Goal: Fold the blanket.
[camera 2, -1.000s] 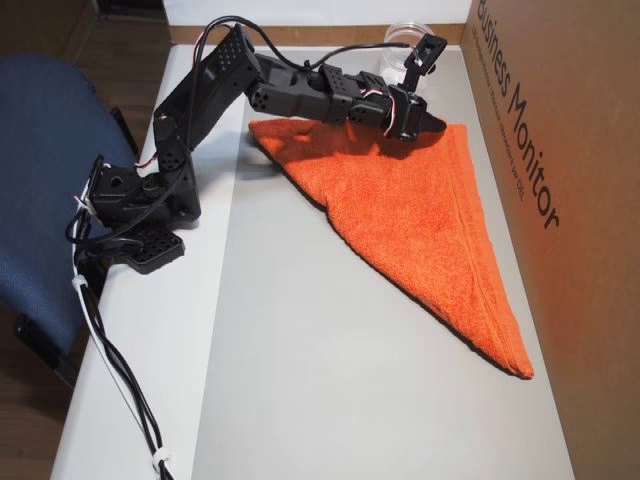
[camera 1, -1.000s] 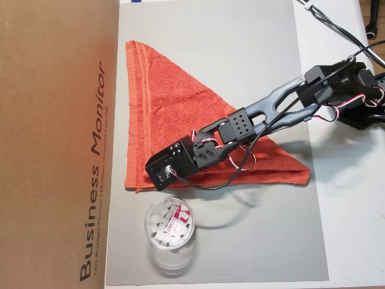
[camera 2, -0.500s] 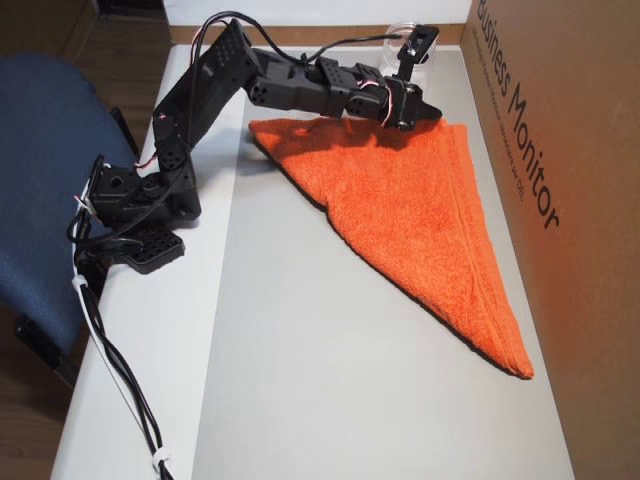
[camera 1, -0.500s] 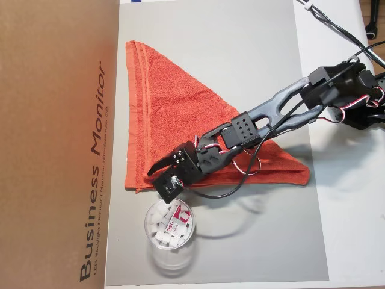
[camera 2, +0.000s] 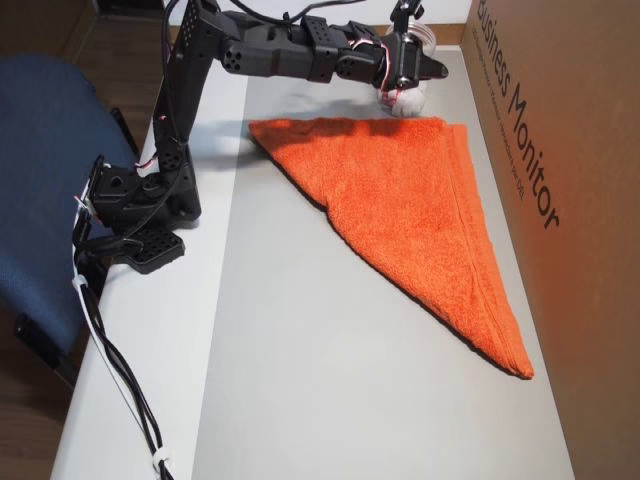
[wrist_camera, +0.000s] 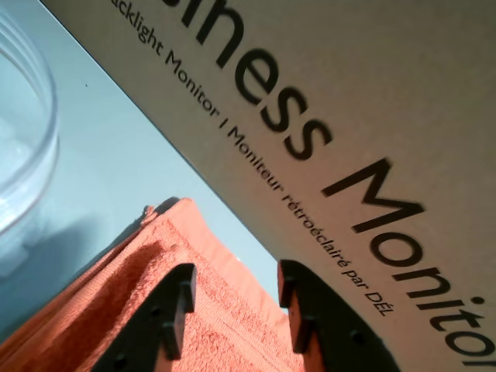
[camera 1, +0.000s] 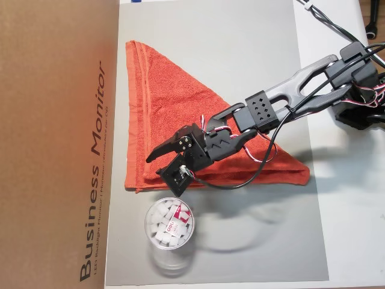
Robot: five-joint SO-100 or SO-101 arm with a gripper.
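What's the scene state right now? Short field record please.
blanket: orange-red, folded into a triangle, flat on the grey mat
gripper: open, empty, above the blanket's corner nearest the cup
cup: clear plastic, white bits inside, on the mat beside the blanket
box: brown cardboard, along the blanket's hemmed edge

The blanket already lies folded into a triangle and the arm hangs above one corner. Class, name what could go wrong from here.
1. The open gripper hovers over the blanket near the clear plastic cup; a swing could tip it.
2. The cardboard box runs close along the blanket's hemmed edge, so the fingers may strike it.
3. Catching only one layer could undo the fold.
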